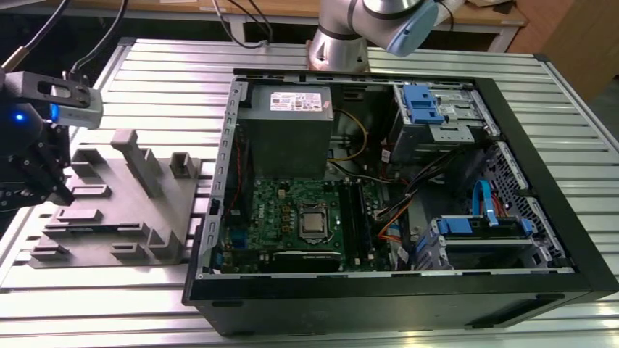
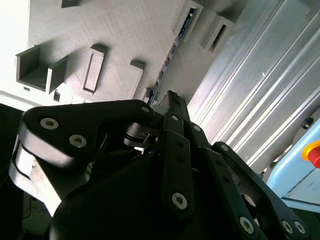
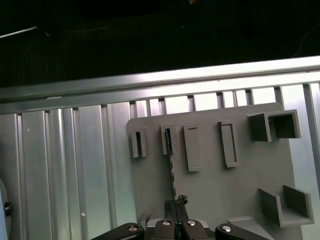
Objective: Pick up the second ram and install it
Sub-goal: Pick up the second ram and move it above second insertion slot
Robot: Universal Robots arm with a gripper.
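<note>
Tool (image 3: 176, 202) aslant, tight around second ram (image 3: 171, 170).

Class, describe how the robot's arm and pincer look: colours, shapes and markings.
The arm is built of round silver-grey tubes, with a light blue joint cap. The pincer is matte black, made of flat jointed links dotted with silver rivets. A grey box and a small blue light sit at the wrist.

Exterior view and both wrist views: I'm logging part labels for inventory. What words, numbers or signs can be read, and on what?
No text can be read.
White label on the grey power-supply box: print too small.
Motherboard: markings too small.
The second ram: no print readable.
Grey fixture plate: none.
</note>
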